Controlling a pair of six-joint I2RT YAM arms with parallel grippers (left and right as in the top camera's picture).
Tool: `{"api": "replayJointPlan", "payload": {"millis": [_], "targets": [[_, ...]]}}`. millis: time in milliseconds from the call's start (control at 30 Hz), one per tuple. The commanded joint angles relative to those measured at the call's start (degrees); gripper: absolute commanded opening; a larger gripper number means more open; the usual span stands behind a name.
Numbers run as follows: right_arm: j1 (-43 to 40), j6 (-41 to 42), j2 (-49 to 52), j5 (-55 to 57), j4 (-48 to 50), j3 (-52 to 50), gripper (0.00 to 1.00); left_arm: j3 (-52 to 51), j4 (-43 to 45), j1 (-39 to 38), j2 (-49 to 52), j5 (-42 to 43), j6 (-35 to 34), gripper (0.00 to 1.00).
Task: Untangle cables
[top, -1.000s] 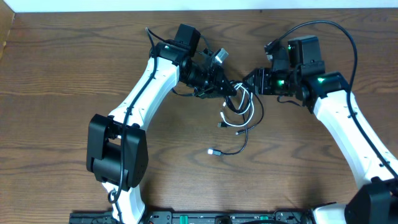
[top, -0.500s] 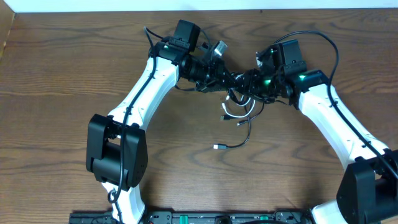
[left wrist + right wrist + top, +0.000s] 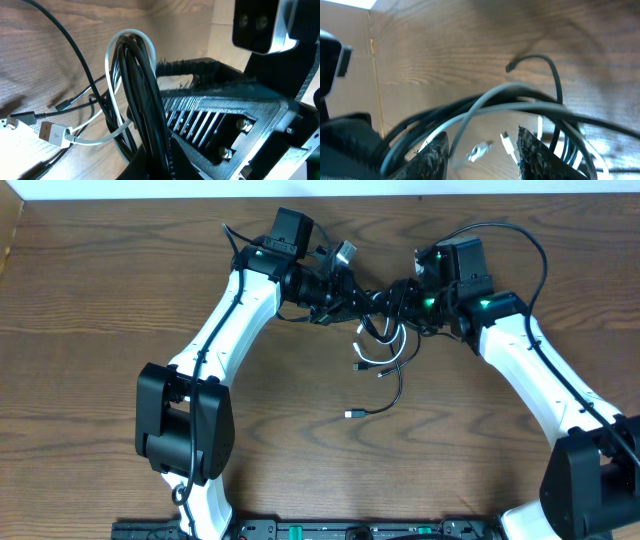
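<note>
Overhead, the left gripper (image 3: 358, 298) and right gripper (image 3: 400, 298) meet nose to nose at the far middle of the wooden table (image 3: 100, 330). The knotted black-and-white cables (image 3: 385, 345) spill from between them, and one black strand's plug (image 3: 352, 414) lies nearer the front. In the left wrist view, the loops run down into the clamped left jaws, with a white USB plug (image 3: 54, 134) hanging beside them. In the right wrist view, the right fingers (image 3: 437, 155) stand apart and strands cross the gap.

Robot lab: two white arms (image 3: 225, 330) at wood-grain table (image 3: 80, 330)
</note>
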Motion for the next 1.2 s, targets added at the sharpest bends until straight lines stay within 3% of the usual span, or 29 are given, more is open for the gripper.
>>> {"api": "replayJointPlan", "payload": {"millis": [0,300,567,667,933,1167], "targets": [[1.0,2.4,1.3,-2.3,2.4,0.5,0.41,0.3,-0.5,-1.2,-0.7,3.9,-0.5,0.07],[1.0,3.2,4.2,-2.4,5.5,0.5,0.32,0.3,-0.4,-1.2,-0.7,6.5,-0.5,0.07],[0.1,2.1,4.3,-3.1,5.2,0.5,0.01,0.3,-0.5,-0.8,-0.7,6.6,1.8,0.07],[-1.4,1.6,4.3,-6.8,5.3,0.5,0.01,0.3,-1.3,-0.6,-0.7,3.7,6.4,0.07],[-8.5,0.5,2.4,-19.9,5.0,0.5,0.01,0.3,-9.3,-0.6,-0.7,-19.2,13.9,0.07],[-15.1,-1.7,2.1,-22.3,3.3,0.5,0.01,0.3,-11.3,-0.6,-0.7,-22.6,19.7,0.07]]}}
